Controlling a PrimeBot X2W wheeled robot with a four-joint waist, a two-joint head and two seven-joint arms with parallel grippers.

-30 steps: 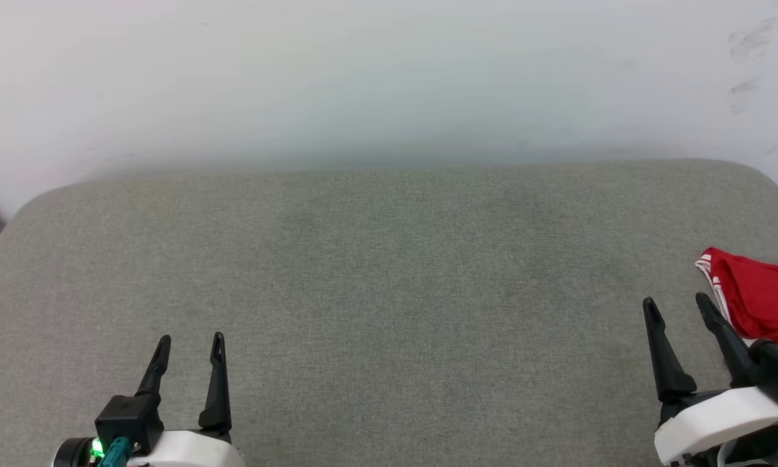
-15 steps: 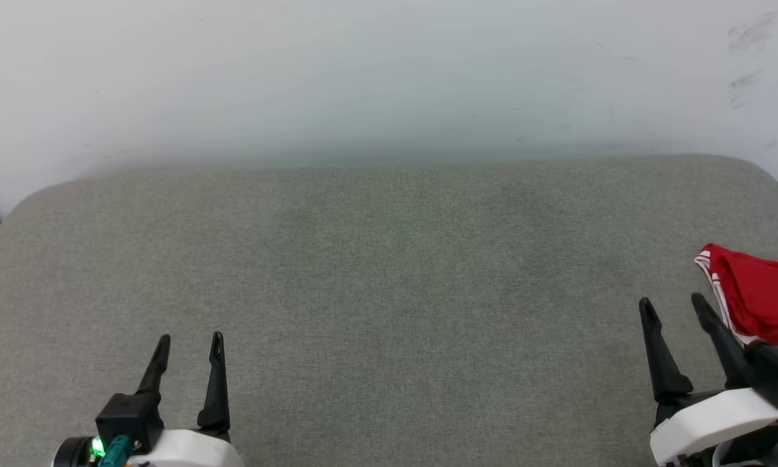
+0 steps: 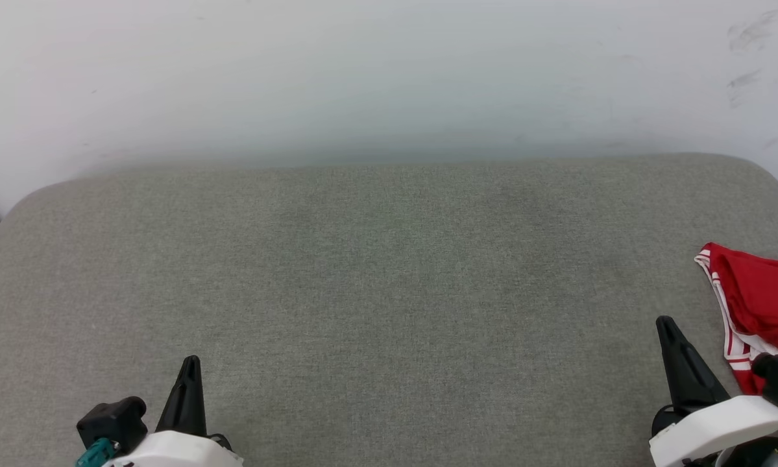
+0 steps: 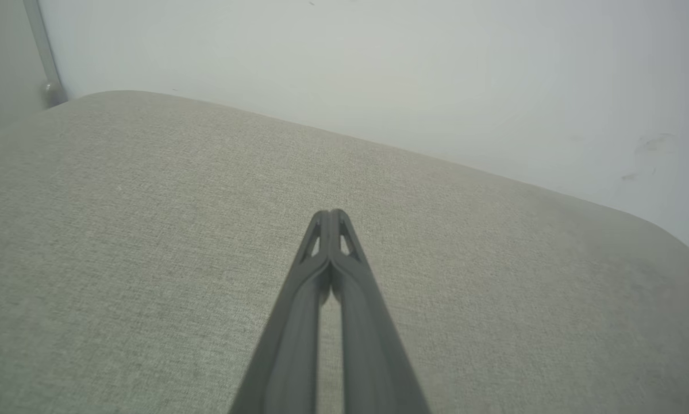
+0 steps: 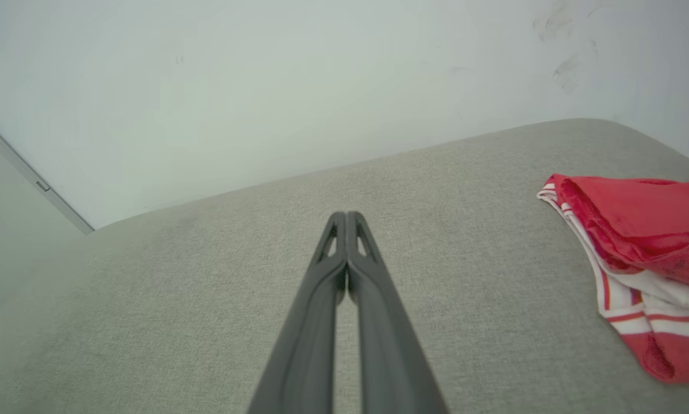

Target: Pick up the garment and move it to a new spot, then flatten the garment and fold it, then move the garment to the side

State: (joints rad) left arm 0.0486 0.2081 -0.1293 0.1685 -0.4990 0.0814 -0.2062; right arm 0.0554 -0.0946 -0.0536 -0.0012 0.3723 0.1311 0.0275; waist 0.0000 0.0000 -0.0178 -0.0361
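**One red shirt, two closed grippers**

There is one garment (image 3: 762, 292). It is red, with white and red stripes along its edge. It lies in a bunched heap, not flat, so the front of it cannot be seen.

There are two grippers. The left gripper (image 3: 190, 364) is at the bottom left of the head view. The right gripper (image 3: 667, 324) is at the bottom right. Each one has its two dark fingers pressed together at the tips, and neither holds anything. Both wrist views show the tips touching.

There is one big grey soft pad (image 3: 389, 259). The garment lies on it, and both grippers are over it. Behind the pad is one pale wall (image 3: 363, 78), with a few dark scuff marks (image 3: 752, 39) near its top right.

The garment is at the far right edge of the pad. It lies just beside the right gripper, on that gripper's right side. In the right wrist view there is bare grey pad between the fingers and the garment, so they do not touch. The left gripper is well apart from the garment, on the other side of the pad. In the left wrist view only a tiny red bit of it peeks in at the right edge.
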